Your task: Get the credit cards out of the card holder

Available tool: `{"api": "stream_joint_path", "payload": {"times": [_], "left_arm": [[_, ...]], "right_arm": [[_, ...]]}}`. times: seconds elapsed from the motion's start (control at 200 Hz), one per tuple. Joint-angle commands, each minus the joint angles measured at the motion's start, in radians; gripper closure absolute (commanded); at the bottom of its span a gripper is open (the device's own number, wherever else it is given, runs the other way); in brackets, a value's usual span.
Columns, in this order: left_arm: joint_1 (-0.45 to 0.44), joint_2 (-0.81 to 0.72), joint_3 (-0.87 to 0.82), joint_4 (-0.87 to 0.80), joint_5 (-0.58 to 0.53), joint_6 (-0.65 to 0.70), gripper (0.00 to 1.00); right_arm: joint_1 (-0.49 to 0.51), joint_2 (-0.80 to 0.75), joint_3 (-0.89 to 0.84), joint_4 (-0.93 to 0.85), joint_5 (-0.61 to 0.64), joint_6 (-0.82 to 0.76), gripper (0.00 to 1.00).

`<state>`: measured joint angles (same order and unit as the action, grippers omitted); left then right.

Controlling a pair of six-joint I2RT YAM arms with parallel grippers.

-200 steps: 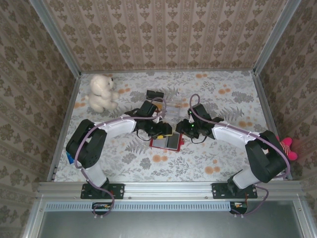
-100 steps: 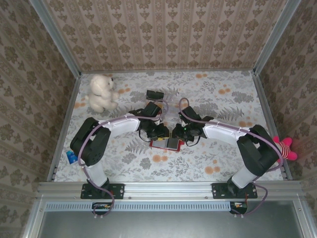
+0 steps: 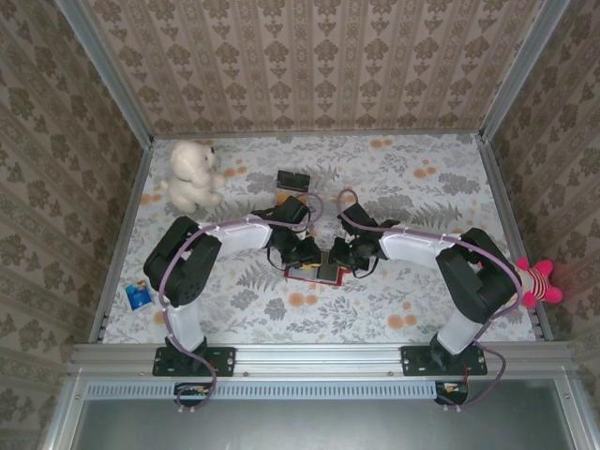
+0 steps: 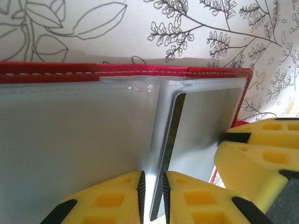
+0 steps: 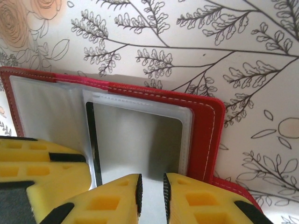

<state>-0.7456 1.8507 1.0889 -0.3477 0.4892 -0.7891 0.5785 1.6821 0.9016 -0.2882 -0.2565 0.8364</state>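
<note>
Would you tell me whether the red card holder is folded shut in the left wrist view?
No, the card holder is spread open, with its clear sleeves exposed.

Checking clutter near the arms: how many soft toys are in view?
2: a white teddy bear far left on the table, a pink striped toy beyond its right edge. Others may be hidden.

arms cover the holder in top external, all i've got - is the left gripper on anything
Observer: Not yet. Left wrist view: the left gripper is still parted just over a clear sleeve of the card holder.
Operator: and the right
Observer: Right wrist view: the right gripper sits nearly closed at the near edge of a second sleeve; a grip isn't certain.
Operator: cards out yet
Observer: A thin dark edge runs along that sleeve's left side, possibly a card inside.
</note>
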Motion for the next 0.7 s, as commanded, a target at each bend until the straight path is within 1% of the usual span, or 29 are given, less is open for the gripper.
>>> {"api": "stream_joint_path", "payload": {"times": [0.0,0.315,0.435,0.605,0.695], "left_arm": [[-0.004,0.01,0.008,0.021,0.017,0.007,0.79],[0.002,0.022,0.002,0.032,0.023,0.004,0.79],[0.009,0.0,0.0,-0.011,-0.016,0.02,0.79],[0.025,-0.051,-0.009,-0.033,-0.037,0.037,0.78],[0.032,-0.042,-0.018,-0.033,-0.041,0.028,0.78]], "right_arm": [[-0.013,0.039,-0.021,0.02,-0.041,-0.02,0.78],[-0.022,0.083,-0.031,0.052,-0.079,-0.031,0.78],[-0.025,0.084,-0.031,0.045,-0.075,-0.034,0.78],[-0.026,0.089,-0.028,0.037,-0.068,-0.037,0.78],[-0.027,0.093,-0.027,0.035,-0.066,-0.038,0.78]]}}
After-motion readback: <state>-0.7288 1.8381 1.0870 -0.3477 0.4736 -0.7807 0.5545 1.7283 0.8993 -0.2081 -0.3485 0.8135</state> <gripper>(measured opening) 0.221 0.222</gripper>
